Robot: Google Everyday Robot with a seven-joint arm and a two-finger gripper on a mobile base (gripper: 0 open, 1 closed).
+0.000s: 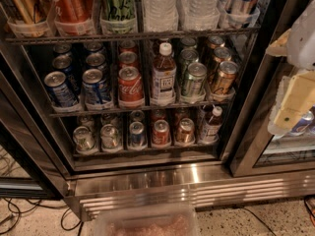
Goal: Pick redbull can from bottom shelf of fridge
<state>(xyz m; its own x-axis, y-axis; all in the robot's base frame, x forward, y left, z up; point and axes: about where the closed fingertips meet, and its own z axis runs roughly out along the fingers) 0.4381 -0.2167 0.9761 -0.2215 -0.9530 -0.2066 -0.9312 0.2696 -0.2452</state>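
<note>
While the gripper (291, 90) hangs at the right side of the view, in front of the dark door post and the closed glass door (275, 154), the redbull can (136, 133) stands upright on the bottom shelf (123, 153) of the fridge (32, 132), well apart from it. From where I stand I cannot tell whether the gripper is spread or pressed together; nothing is in it that I can make out.

The blue-and-silver can sits at the shelf's front edge, about midway between its left and right ends, in a clear plastic tray. Two silver cans (110, 136) stand toward the front left corner, the nearer one just beside it. A red can (160, 132) is just beside it on the other side, then a copper can (185, 131), and a small bottle (211, 123) at the front right corner. More cans line up behind each of them toward the back edge.

Close overhead runs the middle rack (147, 106), loaded with blue cans (96, 86), a Coca-Cola can (130, 85), a white-capped tea bottle (163, 75), a green-and-silver can (193, 78) and copper-coloured cans (224, 76). Below the shelf shines the stainless base panel (162, 181). A clear plastic bin (142, 224) sits on the speckled floor before it, and black cables (15, 215) trail at the lower left.
</note>
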